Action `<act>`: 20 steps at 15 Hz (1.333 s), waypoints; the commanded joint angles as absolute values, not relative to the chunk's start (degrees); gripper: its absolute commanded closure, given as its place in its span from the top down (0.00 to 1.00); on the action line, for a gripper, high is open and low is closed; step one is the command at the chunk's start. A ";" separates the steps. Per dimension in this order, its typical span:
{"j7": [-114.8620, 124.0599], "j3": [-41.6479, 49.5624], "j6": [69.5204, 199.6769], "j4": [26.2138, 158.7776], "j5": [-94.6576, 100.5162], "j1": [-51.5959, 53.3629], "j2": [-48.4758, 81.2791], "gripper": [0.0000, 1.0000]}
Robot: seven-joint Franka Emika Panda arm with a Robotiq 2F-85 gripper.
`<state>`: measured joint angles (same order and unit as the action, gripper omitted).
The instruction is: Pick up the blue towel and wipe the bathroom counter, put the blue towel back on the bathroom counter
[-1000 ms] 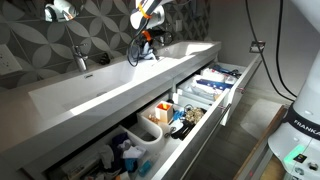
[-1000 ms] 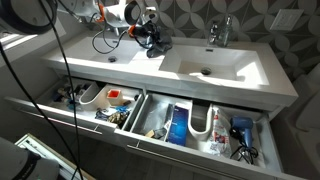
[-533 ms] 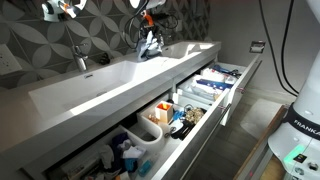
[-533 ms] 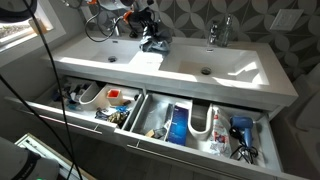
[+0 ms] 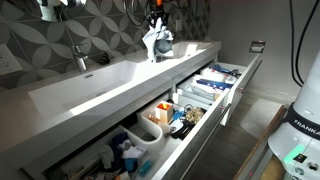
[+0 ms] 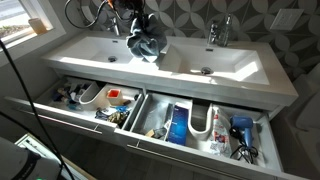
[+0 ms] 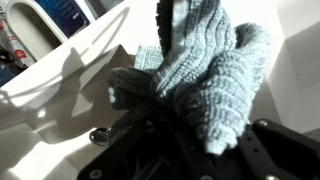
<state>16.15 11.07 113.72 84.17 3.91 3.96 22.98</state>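
Observation:
The blue towel (image 5: 157, 42) is a ribbed knit cloth that hangs bunched from my gripper (image 5: 154, 22) above the white bathroom counter (image 5: 110, 85). In an exterior view the towel (image 6: 146, 38) dangles over the strip of counter (image 6: 185, 62) between the two basins, clear of the surface. In the wrist view the towel (image 7: 205, 80) fills the middle of the picture and droops from between my dark fingers (image 7: 190, 140) over a white basin with a drain (image 7: 98, 135). My gripper is shut on the towel.
Two faucets (image 6: 222, 32) (image 5: 80, 56) stand at the back of the counter against the patterned wall. Below, wide drawers (image 6: 150, 115) stand open, full of toiletries, and jut out in front (image 5: 190, 105). A cable hangs at the right (image 5: 275, 50).
My gripper has lifted the towel off the counter and carried it towards the counter's front edge. The towel now hangs free in the air.

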 commanded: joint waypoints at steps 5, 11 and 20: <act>18.70 9.24 106.22 102.59 8.32 1.63 6.18 0.07; 17.51 8.21 105.80 102.24 7.00 -0.11 7.06 0.27; 17.78 5.53 112.06 102.28 9.92 1.33 15.64 0.07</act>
